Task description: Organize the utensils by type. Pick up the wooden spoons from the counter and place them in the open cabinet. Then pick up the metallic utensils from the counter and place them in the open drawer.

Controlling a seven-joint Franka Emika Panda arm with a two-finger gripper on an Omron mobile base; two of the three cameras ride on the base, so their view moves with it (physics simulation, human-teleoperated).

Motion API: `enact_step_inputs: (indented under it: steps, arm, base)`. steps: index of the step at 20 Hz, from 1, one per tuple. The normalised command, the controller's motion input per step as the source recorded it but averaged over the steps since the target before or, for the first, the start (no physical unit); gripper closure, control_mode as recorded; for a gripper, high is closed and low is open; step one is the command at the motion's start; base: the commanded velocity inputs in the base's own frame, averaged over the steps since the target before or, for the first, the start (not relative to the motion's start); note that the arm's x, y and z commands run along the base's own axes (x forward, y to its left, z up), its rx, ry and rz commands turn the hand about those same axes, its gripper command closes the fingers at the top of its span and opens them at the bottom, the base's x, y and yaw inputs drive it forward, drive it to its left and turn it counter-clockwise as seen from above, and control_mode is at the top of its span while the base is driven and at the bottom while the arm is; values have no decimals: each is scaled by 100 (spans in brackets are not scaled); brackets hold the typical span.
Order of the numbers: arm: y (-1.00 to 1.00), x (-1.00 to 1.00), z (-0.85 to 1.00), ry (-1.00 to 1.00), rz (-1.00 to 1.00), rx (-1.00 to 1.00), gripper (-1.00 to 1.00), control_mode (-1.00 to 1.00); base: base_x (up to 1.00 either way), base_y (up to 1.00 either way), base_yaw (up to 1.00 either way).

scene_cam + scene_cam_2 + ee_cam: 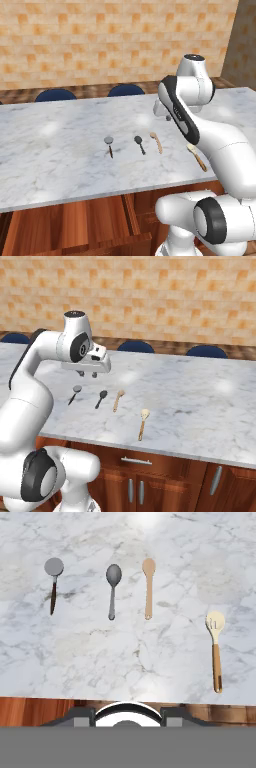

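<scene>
Four utensils lie in a row on the marble counter point(60, 150). From left to right in the hand view they are a round-headed metal utensil with a dark handle point(53, 582), a grey metal spoon point(113, 587), a plain wooden spoon point(148, 587) and a slotted wooden spoon point(215, 649). They show in the same order in the left base view: metal utensil point(109, 145), metal spoon point(140, 144), wooden spoon point(156, 142), slotted spoon point(197, 156). My gripper point(87, 374) hangs open above the counter, on the near side of the row, holding nothing.
A wooden drawer point(95, 222) stands pulled out under the counter's front edge, left of my base. Closed cabinet fronts with metal handles point(136, 460) run below the counter. Blue chairs point(55, 94) stand behind the counter, in front of a tiled wall.
</scene>
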Motion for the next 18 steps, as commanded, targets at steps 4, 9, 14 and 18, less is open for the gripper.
enact_step_inputs:
  steps: [4,9,14,18]
  arm:
    - [-10,0,-11,0,0,0,-100,-100]
    - [-48,0,-35,4,0,1,-100,-100]
    - [-62,0,-43,0,0,1,-100,-100]
    - [-58,12,-50,0,0,0,-100,-100]
  base:
    - [0,0,0]
    - [0,0,0]
    - [0,0,0]
    - [0,0,0]
